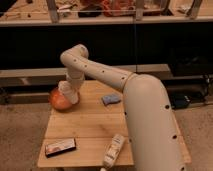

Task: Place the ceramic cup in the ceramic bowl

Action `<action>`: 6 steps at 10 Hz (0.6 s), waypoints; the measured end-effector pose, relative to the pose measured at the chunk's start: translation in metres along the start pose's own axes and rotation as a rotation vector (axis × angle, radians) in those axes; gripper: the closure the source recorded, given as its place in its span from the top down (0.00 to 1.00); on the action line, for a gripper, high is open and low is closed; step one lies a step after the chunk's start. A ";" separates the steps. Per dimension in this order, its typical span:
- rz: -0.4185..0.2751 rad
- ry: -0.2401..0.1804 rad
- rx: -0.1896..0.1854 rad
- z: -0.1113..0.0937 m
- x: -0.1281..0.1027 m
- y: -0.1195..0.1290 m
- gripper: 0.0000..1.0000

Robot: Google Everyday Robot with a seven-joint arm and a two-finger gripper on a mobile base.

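The orange-red ceramic bowl (59,102) sits at the far left corner of the wooden table (92,127). My gripper (67,93) is directly over the bowl, at its rim, with the arm reaching down from the right. A pale rounded shape shows at the gripper's tip inside the bowl; it may be the ceramic cup, but I cannot tell it apart from the gripper.
A blue-grey cloth-like lump (111,99) lies on the table right of the bowl. A white labelled bottle (113,150) lies near the front edge. A flat dark packet (60,147) lies at the front left. Dark shelving stands behind the table.
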 end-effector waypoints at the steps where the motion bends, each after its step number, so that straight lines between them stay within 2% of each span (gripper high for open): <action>1: -0.001 0.000 0.000 0.000 0.000 0.000 0.32; 4: -0.004 0.002 -0.001 0.001 0.001 -0.001 0.32; 5: -0.005 0.003 0.000 0.001 0.001 -0.001 0.35; 6: -0.006 0.003 -0.001 0.001 0.001 -0.001 0.42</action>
